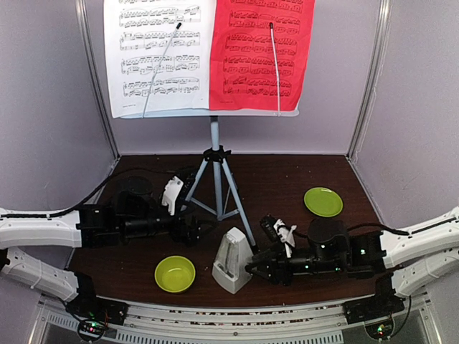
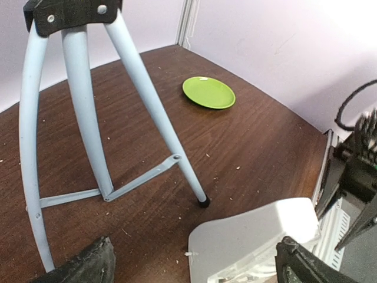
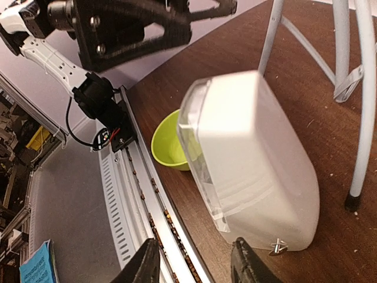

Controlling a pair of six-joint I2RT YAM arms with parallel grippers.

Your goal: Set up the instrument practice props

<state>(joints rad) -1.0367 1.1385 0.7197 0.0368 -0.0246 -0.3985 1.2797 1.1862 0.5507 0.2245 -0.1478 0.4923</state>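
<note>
Right pincer point(image 1: 250, 266) hovers with its fingers spread and nothing between them, just beside the cream metronome point(image 1: 231, 259). The metronome stands upright near the front edge of the dark table point(image 1: 287, 179), between this pincer and a green bowl point(image 1: 175, 274). Left pincer point(image 1: 208, 229) is also spread and empty, close to the tripod legs of the music stand point(image 1: 215, 154), which stands mid-table with its pages up. My worry is that the metronome's sloped sides could slip from a squeeze and tip it, or that either arm could nudge a tripod leg and topple the stand. I count one stand, two pages (one white point(image 1: 158, 50), one red point(image 1: 262, 50)), one metronome, one bowl, one green plate point(image 1: 323, 201) and two pincers.
</note>
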